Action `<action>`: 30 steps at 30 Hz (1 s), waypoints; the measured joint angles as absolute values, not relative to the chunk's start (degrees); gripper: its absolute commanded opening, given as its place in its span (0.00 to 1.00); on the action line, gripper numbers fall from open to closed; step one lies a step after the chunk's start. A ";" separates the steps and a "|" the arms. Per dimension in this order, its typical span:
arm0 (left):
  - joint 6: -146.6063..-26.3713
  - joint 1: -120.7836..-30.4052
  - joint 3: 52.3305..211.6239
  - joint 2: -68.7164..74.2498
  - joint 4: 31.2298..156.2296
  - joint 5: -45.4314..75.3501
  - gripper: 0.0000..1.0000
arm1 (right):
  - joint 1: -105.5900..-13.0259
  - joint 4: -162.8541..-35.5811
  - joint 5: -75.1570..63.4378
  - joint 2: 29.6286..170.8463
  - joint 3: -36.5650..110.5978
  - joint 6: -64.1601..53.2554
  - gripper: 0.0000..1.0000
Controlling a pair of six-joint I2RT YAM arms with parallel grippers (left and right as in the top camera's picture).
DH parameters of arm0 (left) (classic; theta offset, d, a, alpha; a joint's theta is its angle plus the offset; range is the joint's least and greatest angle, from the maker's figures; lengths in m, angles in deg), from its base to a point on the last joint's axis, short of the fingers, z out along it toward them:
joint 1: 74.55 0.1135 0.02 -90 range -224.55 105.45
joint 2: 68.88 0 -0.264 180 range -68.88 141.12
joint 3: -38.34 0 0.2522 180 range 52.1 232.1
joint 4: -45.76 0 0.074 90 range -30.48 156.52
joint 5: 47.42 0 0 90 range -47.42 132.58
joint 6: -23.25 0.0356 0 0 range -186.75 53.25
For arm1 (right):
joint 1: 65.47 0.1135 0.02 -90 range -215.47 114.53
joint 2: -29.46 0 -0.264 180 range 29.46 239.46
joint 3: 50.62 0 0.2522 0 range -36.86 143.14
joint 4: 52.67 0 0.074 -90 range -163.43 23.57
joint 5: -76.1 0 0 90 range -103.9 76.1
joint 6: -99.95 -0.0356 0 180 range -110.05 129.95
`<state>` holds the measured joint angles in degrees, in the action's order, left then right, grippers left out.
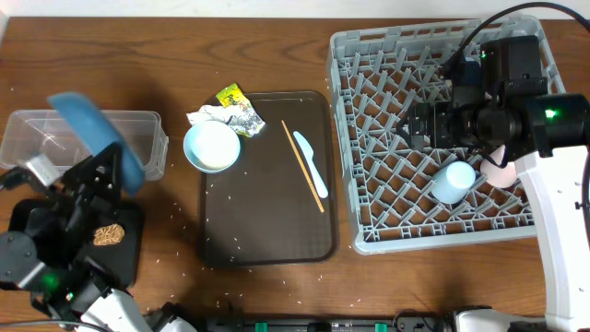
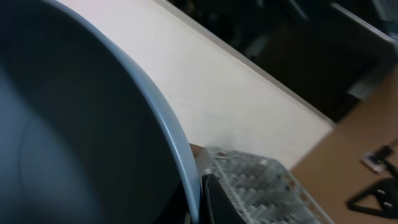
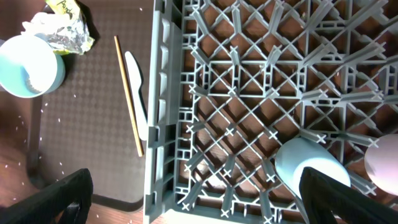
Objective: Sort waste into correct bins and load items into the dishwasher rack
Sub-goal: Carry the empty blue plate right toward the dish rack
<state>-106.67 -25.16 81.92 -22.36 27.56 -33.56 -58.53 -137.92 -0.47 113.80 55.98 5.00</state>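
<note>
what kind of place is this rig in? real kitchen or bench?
Probably a lab bench staged as a dish-clearing station, not a real kitchen: a wooden table holds a grey dishwasher rack and a brown serving tray with a light blue bowl.

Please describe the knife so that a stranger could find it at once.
Find the dark brown tray left of the grey rack. Near its right edge lie two long things; the knife is the pale blue, wider, shorter one, right of the thin wooden chopstick.
</note>
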 measured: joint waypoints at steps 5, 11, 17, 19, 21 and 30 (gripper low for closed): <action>-110.48 -33.03 86.34 -19.36 23.34 -32.86 0.06 | -58.53 -137.06 -0.47 113.80 55.98 4.78 0.99; -112.29 -47.08 89.51 -13.42 17.31 -28.21 0.06 | -61.15 -135.75 -2.02 113.80 55.98 0.91 0.99; -113.25 -63.69 92.85 -3.30 9.42 -22.57 0.06 | -72.15 -135.66 -3.60 113.45 55.98 -2.55 0.99; -113.30 -68.72 95.00 0.11 7.36 -20.89 0.06 | -76.52 -135.73 -3.71 112.84 55.98 -3.83 0.99; -113.25 -73.97 97.47 3.94 5.07 -19.01 0.06 | -80.59 -135.86 -3.60 111.81 55.98 -4.84 0.99; -113.32 -92.06 111.48 24.46 -6.08 -12.06 0.06 | -86.03 -138.05 -2.55 107.90 55.98 -6.22 0.99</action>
<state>-113.32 -92.06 111.48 24.46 -6.08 -12.06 -86.03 -138.05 -2.55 107.90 55.98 -6.22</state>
